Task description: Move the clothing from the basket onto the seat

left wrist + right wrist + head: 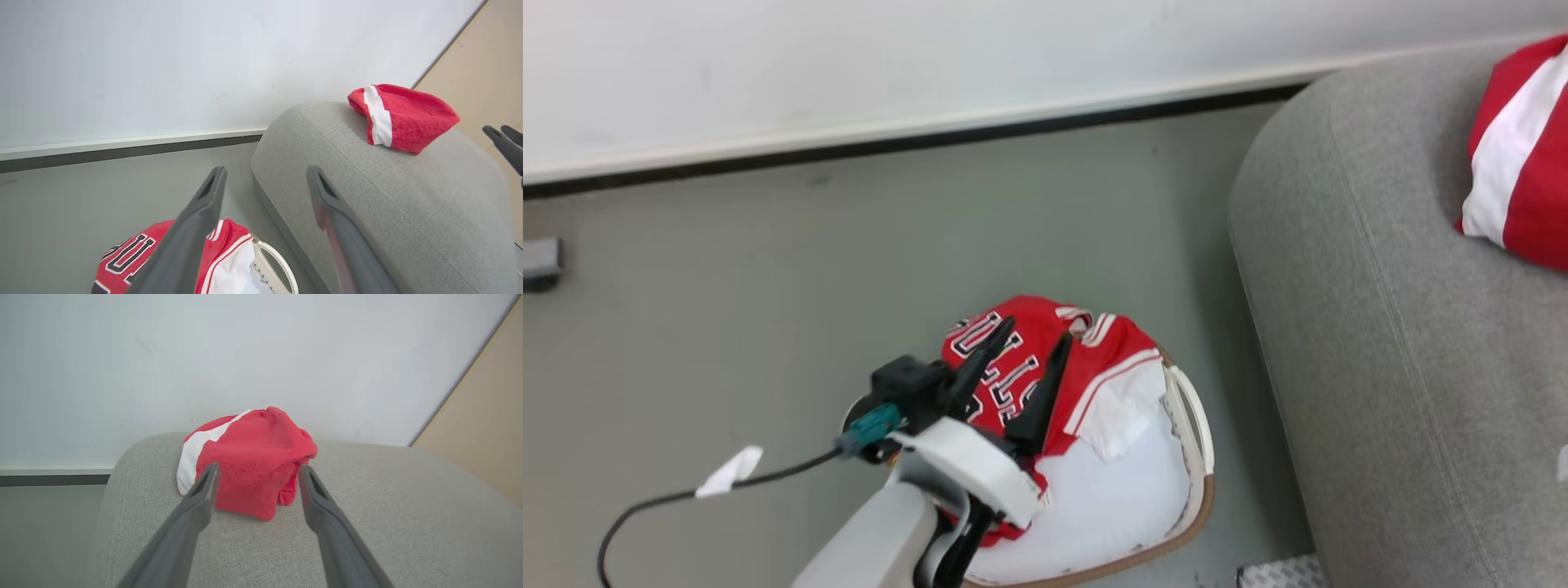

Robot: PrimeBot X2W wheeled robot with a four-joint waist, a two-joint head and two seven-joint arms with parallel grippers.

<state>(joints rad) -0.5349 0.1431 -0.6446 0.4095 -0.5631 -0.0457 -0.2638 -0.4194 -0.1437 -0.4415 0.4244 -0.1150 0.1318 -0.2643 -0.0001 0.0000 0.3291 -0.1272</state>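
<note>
The jersey [1115,351] is red with white trim and black letters outlined in white. The second garment [253,465] is red with one broad white stripe. The basket [1200,425] is white with a brown rim. The seat [1380,367] is a light grey weave.

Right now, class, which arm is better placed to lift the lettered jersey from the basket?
Left: the left claw hangs open over the jersey in the basket; the right claw is at the sofa, by the striped garment.

The red jersey [1119,347] bears partly hidden black-and-white letters, "UL" legible.
</note>
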